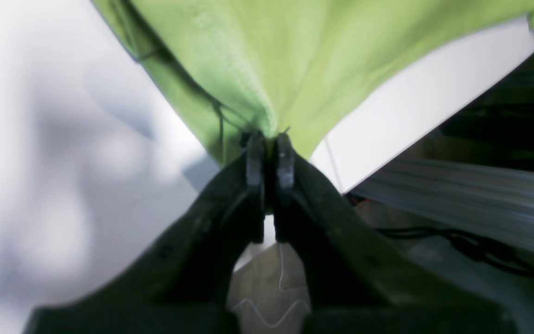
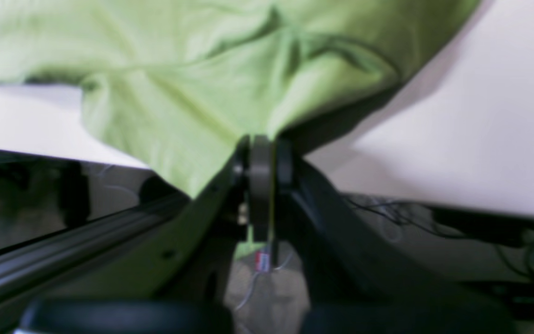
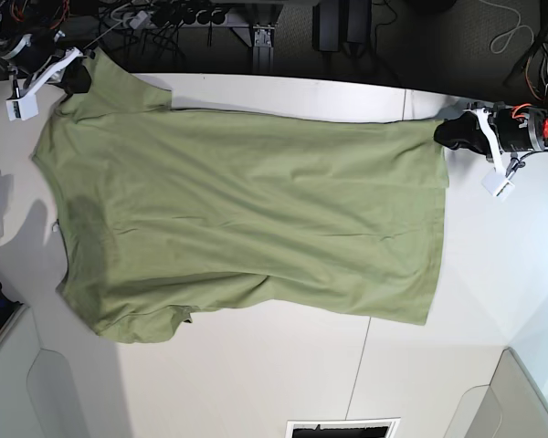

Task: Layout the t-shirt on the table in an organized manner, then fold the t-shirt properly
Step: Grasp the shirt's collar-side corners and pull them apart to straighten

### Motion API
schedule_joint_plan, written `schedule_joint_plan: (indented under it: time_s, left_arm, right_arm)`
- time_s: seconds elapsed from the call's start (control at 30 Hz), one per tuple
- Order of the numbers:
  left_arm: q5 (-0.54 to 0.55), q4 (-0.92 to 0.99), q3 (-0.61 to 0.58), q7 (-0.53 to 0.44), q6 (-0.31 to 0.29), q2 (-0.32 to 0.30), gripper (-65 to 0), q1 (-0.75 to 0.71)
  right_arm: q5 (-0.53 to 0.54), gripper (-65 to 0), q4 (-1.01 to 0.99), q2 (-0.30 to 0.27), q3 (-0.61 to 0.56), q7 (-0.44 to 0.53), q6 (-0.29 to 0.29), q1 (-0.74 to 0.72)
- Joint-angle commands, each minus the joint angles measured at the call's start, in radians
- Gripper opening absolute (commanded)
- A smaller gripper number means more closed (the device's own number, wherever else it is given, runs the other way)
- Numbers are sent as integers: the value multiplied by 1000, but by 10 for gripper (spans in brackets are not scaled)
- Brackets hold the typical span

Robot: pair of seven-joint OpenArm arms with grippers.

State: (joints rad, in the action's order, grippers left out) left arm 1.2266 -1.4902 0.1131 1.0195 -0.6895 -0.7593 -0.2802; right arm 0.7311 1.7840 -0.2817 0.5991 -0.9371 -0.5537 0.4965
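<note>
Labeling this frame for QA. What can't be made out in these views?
- Base view: fingertips of left gripper and right gripper, too small and dark.
- Base view: underside of t-shirt, hidden by its top layer.
- Right wrist view: table, blurred and cut off by the frame edge.

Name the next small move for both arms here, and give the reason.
Probably pull the two arms gently apart. The left end effector and right end effector are both shut on edges of the t-shirt, which lies spread on the table but wrinkled near its lower edge.
</note>
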Motion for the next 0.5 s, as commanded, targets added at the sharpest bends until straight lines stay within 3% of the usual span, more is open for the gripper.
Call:
schedule_joint_plan:
  time_s: [0.0,0.27,0.47]
  left_arm:
    - [29,-11,15,-10,-9,-34,-638,11]
    - [-28,-11,124,-115,-9,-36,-638,21]
    - [-131,-10,101,-183,-9,-3,-637,59]
  right_arm:
    - [14,-650,32,-15,18,22,-4,-1]
    - [11,-650,48,-18,36,53,-4,-72]
    - [0,-650,10,-18,34,76,-5,-191]
